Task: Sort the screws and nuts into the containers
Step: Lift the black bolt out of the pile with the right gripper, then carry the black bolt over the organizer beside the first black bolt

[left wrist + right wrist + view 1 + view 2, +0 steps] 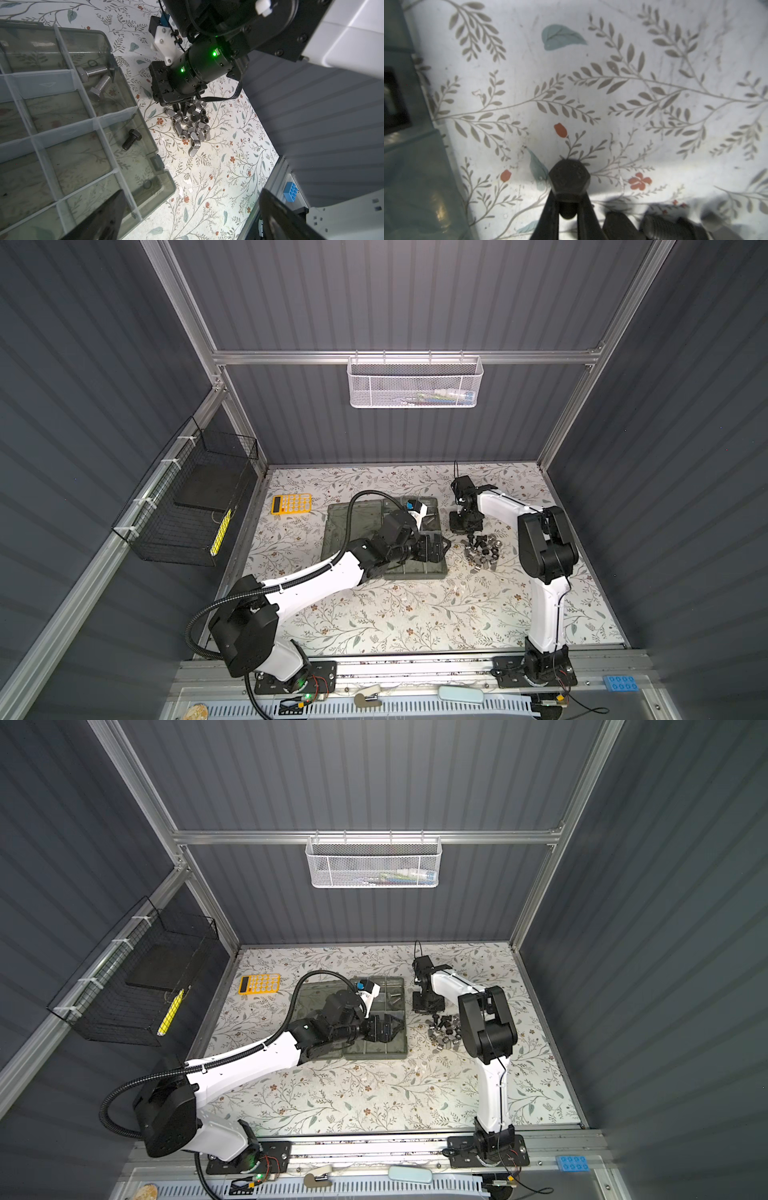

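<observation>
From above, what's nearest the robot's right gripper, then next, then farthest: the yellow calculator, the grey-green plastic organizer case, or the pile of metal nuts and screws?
1. Pile of metal nuts and screws: right at the right gripper.
2. Grey-green plastic organizer case: just left of it.
3. Yellow calculator: far left, beyond the case.

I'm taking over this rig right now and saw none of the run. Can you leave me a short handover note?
Left gripper: open, empty, over the organizer case.
Right gripper: shut on a black bolt at the pile's edge, low over the table; I cannot tell whether the bolt is lifted.
Done: two silver bolts in one cell, a second black bolt in the neighbouring cell.
Left: drop the held bolt in a cell, then sort the pile of nuts and bolts beside the case.
</observation>
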`<state>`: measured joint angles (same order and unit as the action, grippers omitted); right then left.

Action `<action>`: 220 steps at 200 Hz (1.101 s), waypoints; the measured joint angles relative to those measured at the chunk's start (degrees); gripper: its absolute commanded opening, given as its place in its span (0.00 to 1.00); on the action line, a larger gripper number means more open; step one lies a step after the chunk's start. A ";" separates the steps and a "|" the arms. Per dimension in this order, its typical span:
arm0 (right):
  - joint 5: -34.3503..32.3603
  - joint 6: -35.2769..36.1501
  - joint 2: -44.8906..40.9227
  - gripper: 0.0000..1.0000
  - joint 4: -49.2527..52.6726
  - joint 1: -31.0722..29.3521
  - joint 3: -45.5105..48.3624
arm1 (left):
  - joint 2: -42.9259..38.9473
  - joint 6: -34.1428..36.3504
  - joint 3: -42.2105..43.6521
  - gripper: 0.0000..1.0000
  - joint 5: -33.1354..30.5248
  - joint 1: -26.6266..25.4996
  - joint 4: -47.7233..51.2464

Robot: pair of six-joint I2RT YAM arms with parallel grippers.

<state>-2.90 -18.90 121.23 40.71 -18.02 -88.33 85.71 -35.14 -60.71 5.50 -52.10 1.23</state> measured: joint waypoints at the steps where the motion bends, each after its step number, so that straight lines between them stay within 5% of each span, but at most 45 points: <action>1: -0.02 -0.02 0.00 0.08 -0.02 -0.02 0.02 | 0.00 0.00 0.04 1.00 0.00 0.00 0.00; 62: -0.02 0.00 -0.63 0.01 -1.16 -0.04 1.07 | 0.00 0.00 0.31 1.00 -0.63 0.00 0.02; 220: 4.83 -0.24 -7.39 0.00 -1.86 -0.02 7.34 | 0.07 -0.44 0.24 1.00 -2.10 0.00 0.00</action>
<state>1.93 -19.14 113.84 38.85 -18.04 -80.99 85.78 -35.57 -60.47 3.40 -52.10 1.23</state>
